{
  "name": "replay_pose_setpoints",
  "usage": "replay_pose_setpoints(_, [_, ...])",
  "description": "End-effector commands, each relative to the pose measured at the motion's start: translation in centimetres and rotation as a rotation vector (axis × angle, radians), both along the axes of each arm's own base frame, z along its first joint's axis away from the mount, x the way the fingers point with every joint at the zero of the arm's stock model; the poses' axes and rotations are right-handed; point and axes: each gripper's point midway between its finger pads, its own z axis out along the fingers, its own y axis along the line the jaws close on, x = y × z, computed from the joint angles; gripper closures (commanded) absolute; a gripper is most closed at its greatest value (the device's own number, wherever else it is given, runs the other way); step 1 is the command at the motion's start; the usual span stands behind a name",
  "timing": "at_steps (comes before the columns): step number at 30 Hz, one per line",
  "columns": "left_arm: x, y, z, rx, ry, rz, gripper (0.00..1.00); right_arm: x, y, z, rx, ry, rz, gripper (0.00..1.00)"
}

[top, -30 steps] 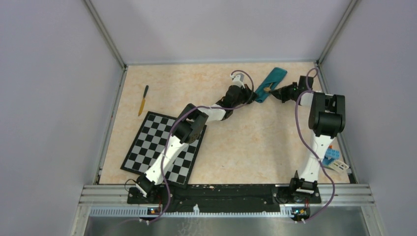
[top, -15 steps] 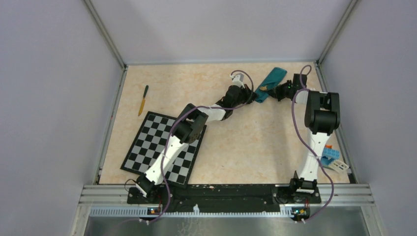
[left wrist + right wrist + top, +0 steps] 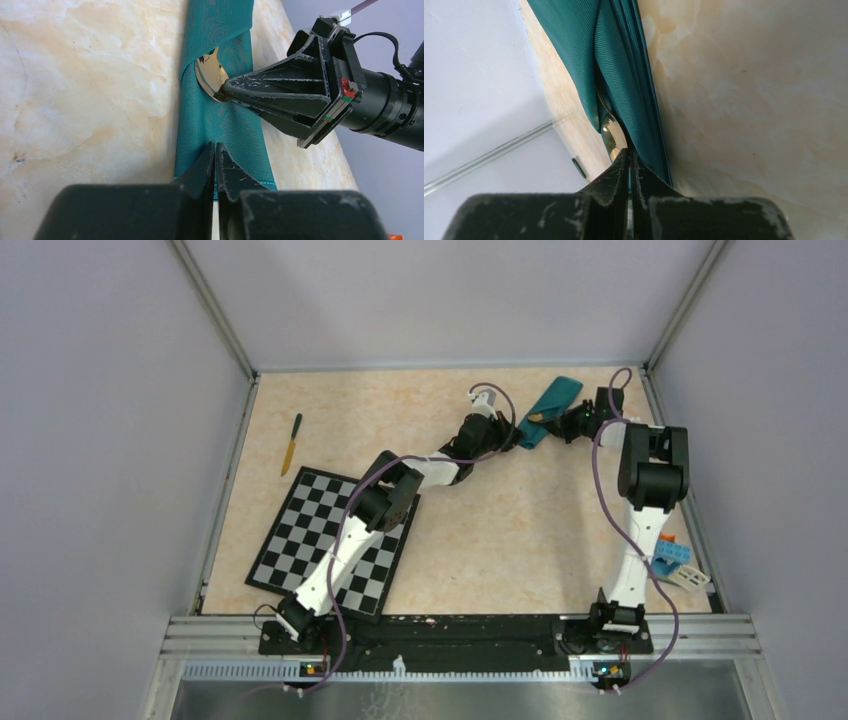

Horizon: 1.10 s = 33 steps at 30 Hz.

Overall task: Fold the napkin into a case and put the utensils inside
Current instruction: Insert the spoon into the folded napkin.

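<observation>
Left arm [image 3: 385, 495] reaches far across the bench [image 3: 400, 420], left tool [image 3: 215, 157] pinching the near hem of the case [image 3: 220, 125], which lies at the far right. Right arm [image 3: 650, 475] folds down opposite, right tool [image 3: 227, 91] pinching a spoon [image 3: 208, 75] lodged in the case.

You are looking at the case [image 3: 553, 405] lying slantwise near the far right corner of the table [image 3: 480, 530]. A spoon [image 3: 209, 76] is sitting partly inside its opening. The left gripper [image 3: 215, 148] is standing at the near end of the case, and the right gripper [image 3: 226, 89] is standing at its right side, touching the spoon. Another utensil [image 3: 291, 443] is lying by the far left edge. Before it, the checkerboard [image 3: 300, 530] is lying toward the near left corner, under the left arm. The toy blocks [image 3: 676, 558] are sitting by the right edge, toward the near corner.
</observation>
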Motion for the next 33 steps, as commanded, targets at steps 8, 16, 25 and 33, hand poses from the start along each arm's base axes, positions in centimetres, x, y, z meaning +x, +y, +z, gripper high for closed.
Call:
replay_pose_setpoints(8, [-1.4,1.0,-2.6,0.067,0.061,-0.022,0.79,1.1,0.5,2.3,-0.035,-0.063,0.043,0.68])
replay_pose_setpoints(16, [-2.9,1.4,1.8,0.019,0.032,-0.065,0.64,-2.3,0.4,5.5,-0.129,-0.04,0.126,0.56])
replay_pose_setpoints(25, [-6.1,3.9,6.8,0.016,0.063,-0.129,0.48,-4.6,0.5,6.0,-0.19,-0.102,0.237,0.49])
replay_pose_setpoints(33, [-10.9,6.7,9.8,0.055,0.082,-0.213,0.45,-5.5,-0.2,5.2,-0.274,-0.087,0.254,0.52])
